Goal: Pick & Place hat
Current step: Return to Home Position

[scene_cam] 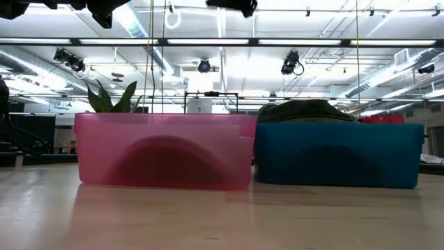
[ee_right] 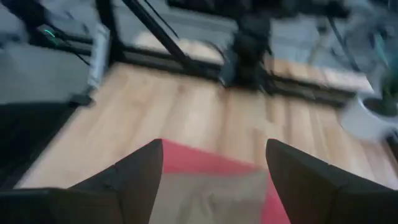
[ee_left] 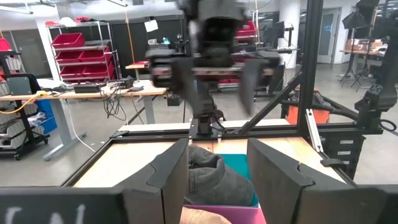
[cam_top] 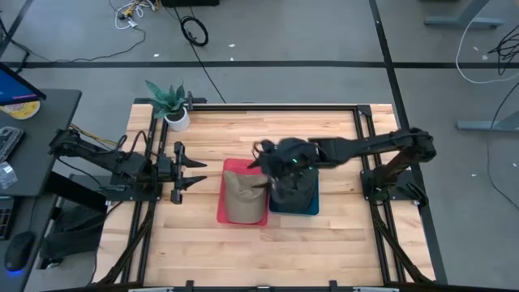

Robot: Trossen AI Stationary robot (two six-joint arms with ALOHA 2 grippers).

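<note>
Caps lie binned: brown cap (cam_top: 243, 201) in red bin (cam_top: 220, 207), black cap (scene_cam: 305, 110) in adjoining blue bin (scene_cam: 340, 156). Soft, light cloth, probably best pinched at the brim. Right gripper (ee_right: 214, 144) hovers over the bins, jaws spread, empty; left gripper (ee_left: 217, 146) waits leftward, jaws also spread.

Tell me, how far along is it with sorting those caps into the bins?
Nearly finished, it seems. A brown cap lies in the red bin and a black cap sits in the blue bin; no cap shows outside them. In hand: the right gripper, open and empty, hangs over the bins. The left gripper, open, waits at the left. Left to do, probably: drawing the right one back.
</note>
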